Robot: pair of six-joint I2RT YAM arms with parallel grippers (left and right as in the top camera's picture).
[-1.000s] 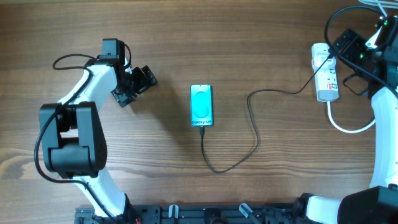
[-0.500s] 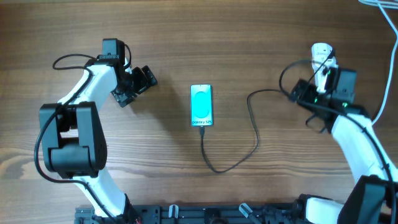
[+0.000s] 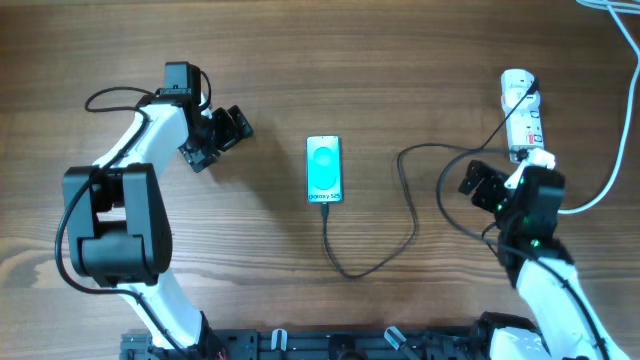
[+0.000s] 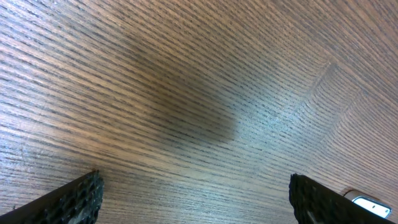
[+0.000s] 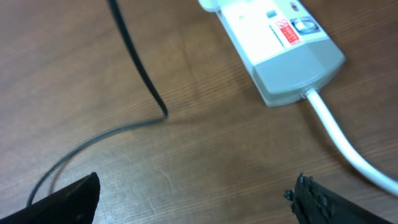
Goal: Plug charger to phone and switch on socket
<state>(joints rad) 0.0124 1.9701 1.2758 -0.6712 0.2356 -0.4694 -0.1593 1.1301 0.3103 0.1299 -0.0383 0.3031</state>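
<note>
1. The wooden surface (image 3: 260,60) carries everything; both arms hang over it with nothing in hand.
2. The left arm (image 3: 140,140) has its jaws wide apart over bare wood. The phone (image 3: 324,168) lies well off to their right, out of their reach as they stand.
3. The right arm (image 3: 535,215) also has its jaws wide apart and empty, and its fingertips (image 5: 68,199) frame open wood.
4. The charger (image 3: 412,225) loops across the surface. It passes ahead and left of the right jaws, then runs on to the phone.
5. The socket (image 3: 522,110) lies just ahead and right of the right jaws, near end toward them, its white cord (image 3: 600,190) trailing past their right side.
6. The charger's tip appears to meet the phone's white-strip end, so plugging in looks done, though the joint is too small to confirm.
7. Drawing the right arm back from the socket is probably the step in hand; whether the switch beside the red mark is on or off cannot be told.
8. The next move would be to draw the right jaws further back to rest without shoving the socket.
</note>
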